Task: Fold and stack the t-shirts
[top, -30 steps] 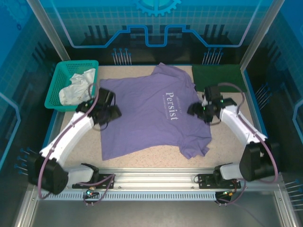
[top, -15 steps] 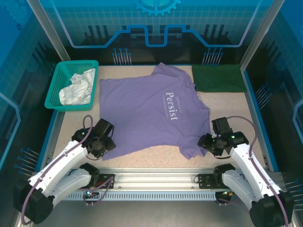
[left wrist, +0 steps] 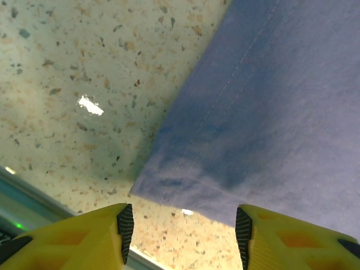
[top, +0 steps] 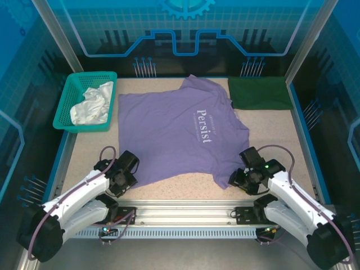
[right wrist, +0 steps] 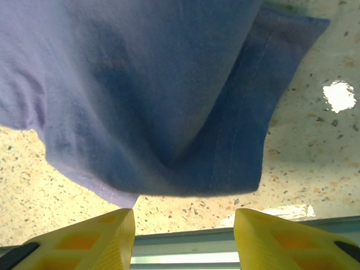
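1. Lavender t-shirt (top: 174,135): you have it spread flat in the middle of the speckled table (top: 275,140). The front faces up, and the white "Persist" print (top: 207,126) reads sideways. The collar end lies toward the far right and the hem toward the near left.
2. Dark green shirt (top: 260,93): it lies as a flat rectangle at the far right corner of the table. Its left edge is just beside the lavender shirt's collar end.
3. Teal mesh basket (top: 66,97): it sits at the far left corner with a crumpled white cloth (top: 93,107) inside. It is close to the lavender shirt but not touching it.
4. Left gripper (left wrist: 183,222): your left arm reaches low over the near left of the table, at the shirt's near left corner. On the left wrist camera the yellow fingers (left wrist: 104,236) stand apart with nothing between them. The stitched hem corner lies flat on the table just ahead of the gap, ungripped.
5. Right gripper (right wrist: 184,225): your right arm sits low at the shirt's near right corner. On the right wrist camera the jaws are parted by a moderate gap and hold nothing. Just ahead of them, the cloth corner is doubled over in a loose fold.
6. Aluminium rail (top: 185,212): it runs along the near table edge, right behind both grippers.
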{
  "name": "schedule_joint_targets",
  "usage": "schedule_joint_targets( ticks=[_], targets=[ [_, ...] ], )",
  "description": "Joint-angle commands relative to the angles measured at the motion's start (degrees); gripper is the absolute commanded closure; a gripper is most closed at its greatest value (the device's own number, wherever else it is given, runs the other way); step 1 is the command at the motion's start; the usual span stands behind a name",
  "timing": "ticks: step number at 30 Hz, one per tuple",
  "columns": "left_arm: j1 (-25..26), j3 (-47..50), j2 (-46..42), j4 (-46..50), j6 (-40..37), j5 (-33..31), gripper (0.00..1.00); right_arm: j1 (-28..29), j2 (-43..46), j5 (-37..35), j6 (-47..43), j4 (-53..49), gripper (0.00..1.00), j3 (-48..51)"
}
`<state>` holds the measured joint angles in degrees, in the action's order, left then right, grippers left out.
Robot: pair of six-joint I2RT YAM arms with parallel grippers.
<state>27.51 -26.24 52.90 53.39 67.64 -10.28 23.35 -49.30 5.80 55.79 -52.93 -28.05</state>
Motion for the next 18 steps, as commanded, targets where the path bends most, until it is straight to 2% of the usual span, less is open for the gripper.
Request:
schedule_joint_targets(
  ticks=[1, 11, 14, 18],
  targets=[
    [0.3, 2.0, 0.6, -3.1, 1.5, -1.7, 0.46, 1.0, -1.4, -2.7, 2.0, 1.9, 0.49, 0.2],
    [0.4, 1.2, 4.4, -4.4, 0.9, -3.2, 0.54, 1.0, -2.6, -4.9, 3.6, 3.7, 0.52, -0.2],
    [0.4, 0.7, 5.4, -4.6, 0.8, -3.8, 0.65, 1.0, -3.2, -5.5, 3.6, 4.4, 0.54, -0.5],
    [0.4, -0.2, 4.5, -3.4, 0.4, -5.3, 0.85, 1.0, -3.8, -6.8, 3.8, 4.8, 0.60, -0.7]
  ],
)
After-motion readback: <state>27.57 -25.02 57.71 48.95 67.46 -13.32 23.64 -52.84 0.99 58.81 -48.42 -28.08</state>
